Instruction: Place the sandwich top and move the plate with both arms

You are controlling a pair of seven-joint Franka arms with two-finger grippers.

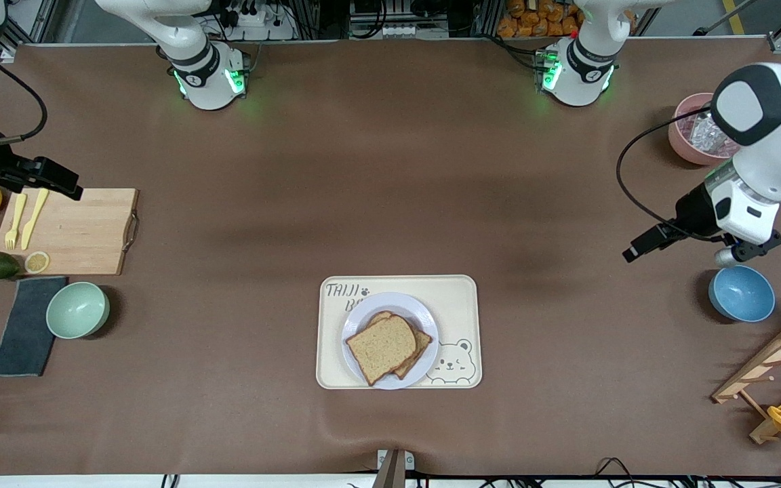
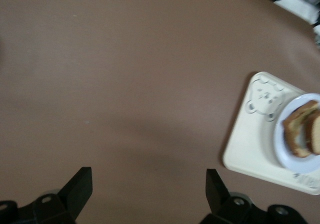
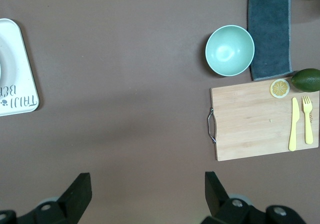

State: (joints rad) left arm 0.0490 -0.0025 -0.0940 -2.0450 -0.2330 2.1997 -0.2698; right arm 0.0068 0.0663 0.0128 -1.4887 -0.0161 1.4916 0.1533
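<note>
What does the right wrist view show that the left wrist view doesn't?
Only the right wrist view shows the cutting board with the yellow knife and fork, the lemon slice, the avocado, the green bowl and the grey cloth. Only the left wrist view shows the plate with its bread. Both show the tray and open fingers.

tray [image 1: 462,298]: cream, bear print
board [image 1: 78,234]: held yellow fork, knife, lemon slice
bowls: green [image 1: 77,310], blue [image 1: 741,293]
cloth [image 1: 26,327]: dark grey

tan bread [image 1: 380,348], lavender-white plate [image 1: 365,317], bear-printed tray [image 1: 458,298]
</note>
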